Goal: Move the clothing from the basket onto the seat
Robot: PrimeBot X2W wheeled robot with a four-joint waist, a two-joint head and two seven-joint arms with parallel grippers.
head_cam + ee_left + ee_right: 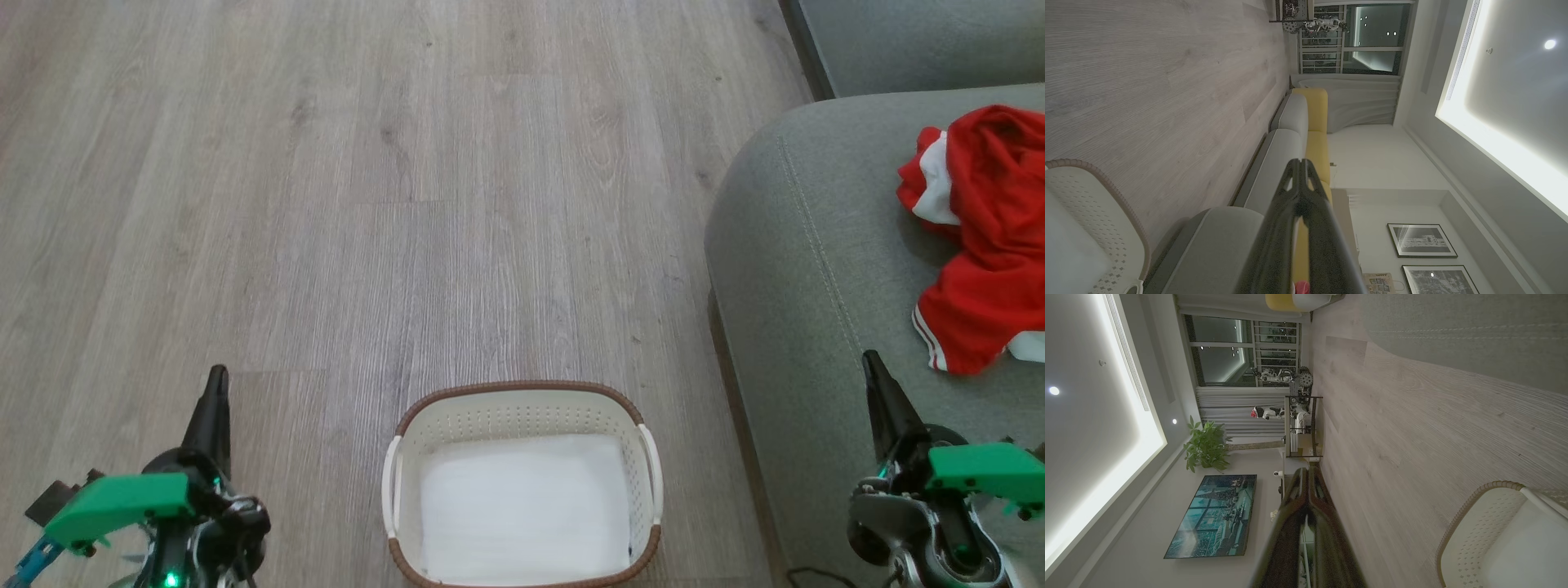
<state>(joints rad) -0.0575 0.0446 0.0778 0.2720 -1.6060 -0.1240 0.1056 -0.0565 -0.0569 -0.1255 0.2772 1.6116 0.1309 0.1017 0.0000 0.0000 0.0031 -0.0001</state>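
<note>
Lying crumpled at the right edge of the frame, the clothing [992, 237] is resting on the seat [816, 261], red mesh with white trim and stripes showing. The basket [522, 385] is sitting at bottom centre on the floor [367, 204], near the seat's side, its white base showing. The left pincer [217, 377] is hovering at lower left over the floor, fingers pressed together. The right pincer [872, 361] is hovering at lower right over the seat, fingers likewise together, tip near the clothing's lower hem but apart from it.
</note>
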